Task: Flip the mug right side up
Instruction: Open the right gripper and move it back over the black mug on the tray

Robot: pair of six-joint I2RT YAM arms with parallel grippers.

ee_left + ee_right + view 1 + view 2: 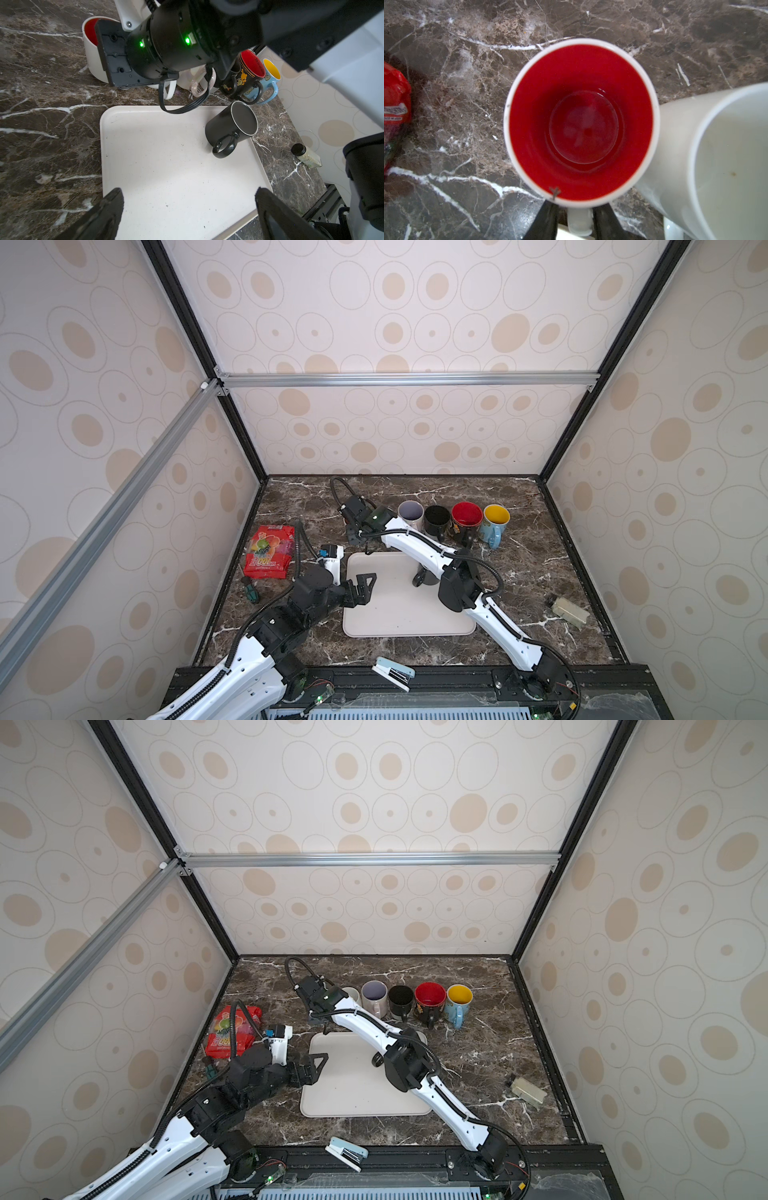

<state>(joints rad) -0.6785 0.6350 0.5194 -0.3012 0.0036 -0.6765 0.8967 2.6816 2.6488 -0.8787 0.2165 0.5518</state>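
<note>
Though upright, mug handle btwn claw

The white ceramic mug with a glossy red inside stands upright on the bench, mouth up and empty, directly below the right gripper. Its white loop handle points back toward the gripper and sits between the two black fingers. A thin dark gap shows between the handle and one finger; the other finger lies close against it.
</note>
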